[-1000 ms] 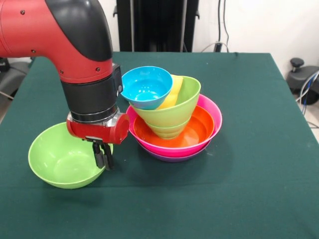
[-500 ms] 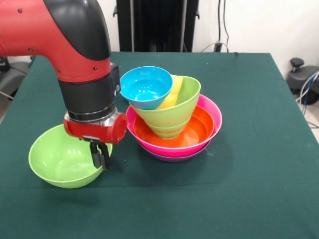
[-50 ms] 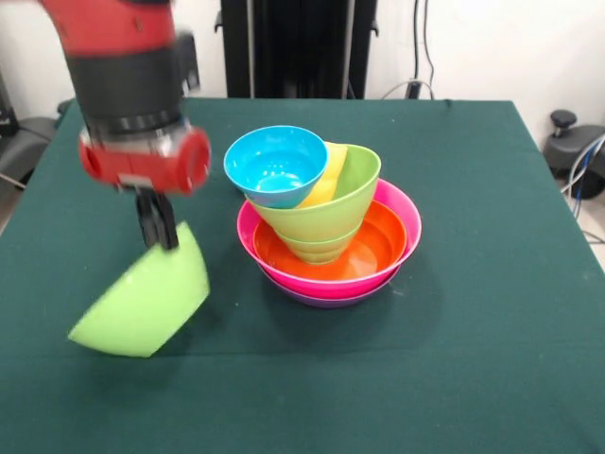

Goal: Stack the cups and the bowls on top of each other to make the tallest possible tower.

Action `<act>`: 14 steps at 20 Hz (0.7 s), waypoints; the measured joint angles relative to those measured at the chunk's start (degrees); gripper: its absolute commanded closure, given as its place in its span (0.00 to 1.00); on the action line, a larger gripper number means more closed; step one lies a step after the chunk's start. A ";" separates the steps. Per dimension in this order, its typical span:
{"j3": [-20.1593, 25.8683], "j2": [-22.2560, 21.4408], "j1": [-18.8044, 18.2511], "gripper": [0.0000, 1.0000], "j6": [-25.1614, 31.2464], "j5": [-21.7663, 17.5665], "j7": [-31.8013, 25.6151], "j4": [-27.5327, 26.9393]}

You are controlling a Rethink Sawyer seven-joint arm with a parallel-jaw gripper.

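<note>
On the left side of the tabletop (image 3: pixel 492 284), gripper (image 3: pixel 158 230) clamped on the rim of a large lime green bowl (image 3: pixel 144 303), which hangs steeply tilted, outer wall turned toward the camera and lower edge very near the cloth or perhaps touching; cannot tell which. Beside it, to the right, the tower (image 3: pixel 321 227) already partly built: purple bowl (image 3: pixel 317 299) lowest with only its edge visible, then pink bowl (image 3: pixel 402 222), then orange bowl (image 3: pixel 373 251) nested inside. Above these, one lime green bowl (image 3: pixel 331 219), leaning a little, with something yellow (image 3: pixel 326 177), probably a cup, tucked in it and a sky blue bowl (image 3: pixel 276 165) tilted on top. Red and orange cups not seen anywhere. Judged about two thirds done: held bowl not yet placed, and the leaning top may need care before more is added.
</note>
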 measured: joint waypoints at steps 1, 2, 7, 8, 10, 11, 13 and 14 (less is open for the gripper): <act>0.06 -1.80 -0.31 1.00 0.92 1.21 0.00 0.82; 0.07 -2.73 -0.44 1.00 1.41 1.82 0.00 1.18; 0.31 -10.21 -1.16 1.00 5.81 6.28 0.00 3.24; 0.40 -11.52 -1.27 1.00 6.51 7.07 0.00 3.55; 0.66 -14.02 -1.51 1.00 7.93 8.64 0.00 4.08; 0.79 -15.21 -1.62 1.00 8.60 9.36 0.00 4.31; 0.94 -16.80 -1.75 1.00 9.56 10.42 0.00 4.58; 1.02 -17.68 -1.81 1.00 10.08 10.96 0.00 4.69</act>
